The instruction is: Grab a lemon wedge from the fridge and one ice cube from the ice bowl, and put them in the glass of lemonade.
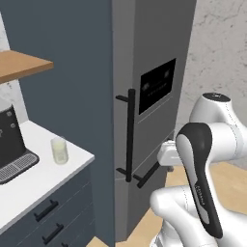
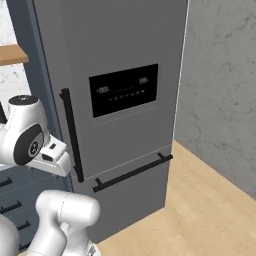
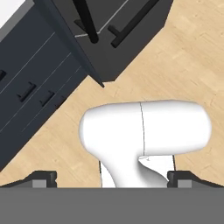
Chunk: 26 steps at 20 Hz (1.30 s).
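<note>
open gripper over wood floor, closed fridge (grey wall beside)

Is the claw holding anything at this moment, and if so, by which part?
Nothing is held. The claw is open, its fingertips spread wide over bare wooden floor, with the fridge shut.

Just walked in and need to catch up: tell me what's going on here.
The robot arm is parked in front of the fridge, whose door and drawer are both shut. Its hand is open, holds nothing and points down at the wooden floor. The glass of lemonade waits on the white counter beside the coffee machine. Nothing has been fetched yet; the fridge has yet to be opened.
</note>
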### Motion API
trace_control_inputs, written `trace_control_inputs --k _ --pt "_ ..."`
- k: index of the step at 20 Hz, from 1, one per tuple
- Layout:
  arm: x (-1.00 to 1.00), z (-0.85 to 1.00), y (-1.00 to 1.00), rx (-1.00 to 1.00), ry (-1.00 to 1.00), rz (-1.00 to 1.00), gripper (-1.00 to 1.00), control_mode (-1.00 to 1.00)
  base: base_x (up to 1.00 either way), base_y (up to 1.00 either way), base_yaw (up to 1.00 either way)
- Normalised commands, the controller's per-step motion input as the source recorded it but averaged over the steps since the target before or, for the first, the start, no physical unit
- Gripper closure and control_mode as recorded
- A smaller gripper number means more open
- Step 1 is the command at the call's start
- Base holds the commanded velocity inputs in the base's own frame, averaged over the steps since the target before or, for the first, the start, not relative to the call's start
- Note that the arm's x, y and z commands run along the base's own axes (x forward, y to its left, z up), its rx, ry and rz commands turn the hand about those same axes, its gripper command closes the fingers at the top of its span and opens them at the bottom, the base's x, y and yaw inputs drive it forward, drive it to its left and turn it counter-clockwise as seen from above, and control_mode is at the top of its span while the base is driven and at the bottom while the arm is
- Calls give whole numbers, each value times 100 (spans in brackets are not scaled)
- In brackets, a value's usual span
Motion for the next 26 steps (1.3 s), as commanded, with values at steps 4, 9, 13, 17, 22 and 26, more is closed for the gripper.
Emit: trace_control_inputs --k 4,9,13,17,22,26 --pt "0 0 0 0 0 0 -100 100 -5 41 -1" --pt "0 0 0 0 0 0 -100 100 -10 29 0" --pt "0 0 0 0 0 0 -100 100 0 2 0" --pt "0 0 0 0 0 0 -100 100 0 29 2" --pt "0 0 0 0 0 0 -100 100 0 11 2" --pt "0 0 0 0 0 0 -100 100 0 9 3"
